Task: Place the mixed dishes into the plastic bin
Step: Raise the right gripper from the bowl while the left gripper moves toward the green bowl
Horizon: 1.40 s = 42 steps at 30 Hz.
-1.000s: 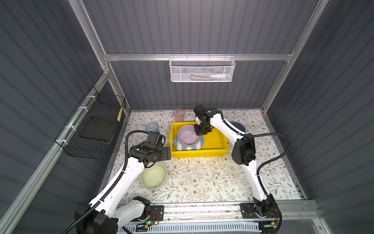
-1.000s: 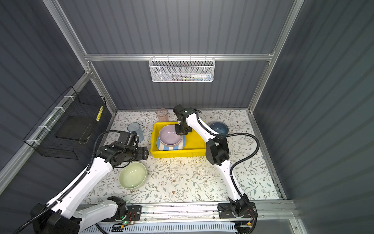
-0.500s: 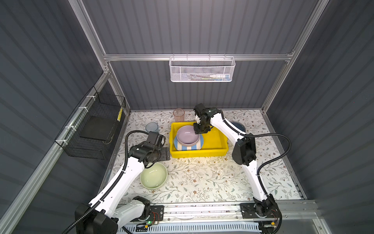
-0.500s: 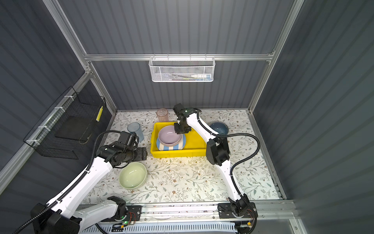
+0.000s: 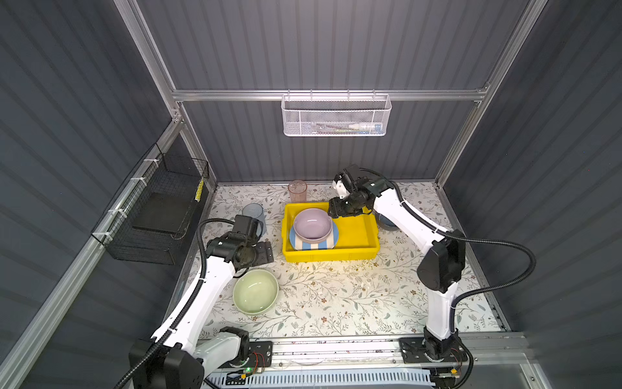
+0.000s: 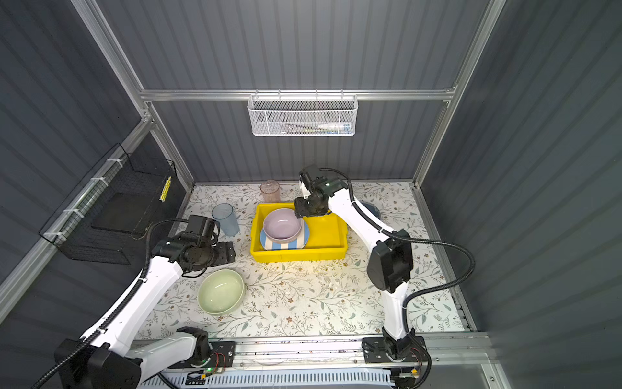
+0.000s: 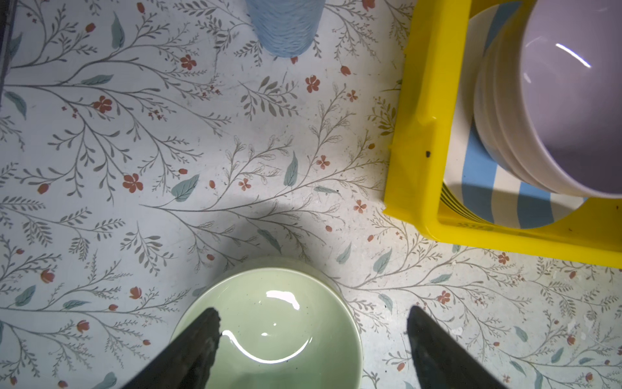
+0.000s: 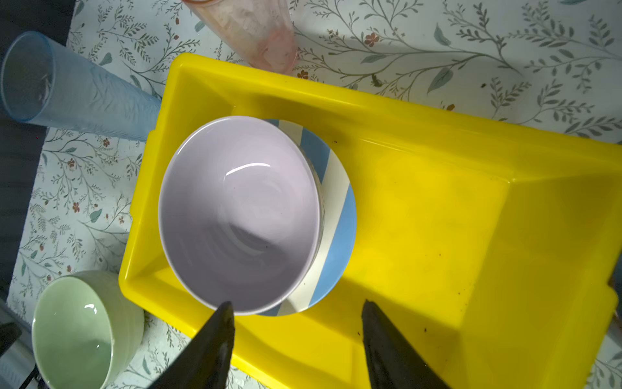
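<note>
The yellow plastic bin holds a blue-white striped plate with a lilac bowl resting on it. My right gripper hangs open just off the lilac bowl's rim, over the bin's far side, with nothing between its fingers. A pale green bowl sits on the table in front of the bin, to the left. My left gripper is open above it, one finger over the bowl and one over the table. A blue bowl is partly hidden behind the right arm.
A blue tumbler stands left of the bin and a pink tumbler stands behind it. A black wire basket hangs on the left wall and a white mesh basket on the back wall.
My right gripper has opened, let go of the lilac bowl and drawn back a little from it. The left arm has moved a little to the left.
</note>
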Each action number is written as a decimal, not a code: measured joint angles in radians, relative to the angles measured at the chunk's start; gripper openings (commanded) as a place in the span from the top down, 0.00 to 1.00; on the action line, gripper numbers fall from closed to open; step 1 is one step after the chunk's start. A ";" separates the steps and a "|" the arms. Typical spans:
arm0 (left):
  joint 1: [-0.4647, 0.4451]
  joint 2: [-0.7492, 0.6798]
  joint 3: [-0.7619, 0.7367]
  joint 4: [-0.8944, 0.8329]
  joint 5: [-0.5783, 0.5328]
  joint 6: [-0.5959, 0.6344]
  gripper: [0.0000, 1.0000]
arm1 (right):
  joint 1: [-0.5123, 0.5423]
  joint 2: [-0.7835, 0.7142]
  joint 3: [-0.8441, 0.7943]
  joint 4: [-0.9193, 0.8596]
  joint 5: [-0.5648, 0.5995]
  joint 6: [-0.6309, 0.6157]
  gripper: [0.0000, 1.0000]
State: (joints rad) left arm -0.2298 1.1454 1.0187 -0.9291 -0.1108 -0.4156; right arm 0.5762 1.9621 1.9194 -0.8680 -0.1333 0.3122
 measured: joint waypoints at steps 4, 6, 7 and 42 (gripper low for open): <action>0.088 0.042 0.000 -0.035 0.001 -0.017 0.09 | -0.021 -0.095 -0.150 0.070 -0.036 -0.003 0.36; 0.132 0.050 -0.003 -0.053 -0.001 -0.028 0.08 | -0.035 -0.141 -0.224 0.102 -0.055 -0.006 0.36; 0.150 0.050 -0.007 -0.059 -0.001 -0.035 0.08 | -0.041 -0.159 -0.253 0.113 -0.062 -0.007 0.36; 0.258 -0.078 -0.248 -0.292 0.108 -0.234 0.52 | -0.227 -0.329 -0.625 0.399 -0.307 0.003 0.35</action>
State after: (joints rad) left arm 0.0280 1.0676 0.7704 -1.2213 -0.0025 -0.6495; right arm 0.3492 1.6333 1.2945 -0.4690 -0.4404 0.3153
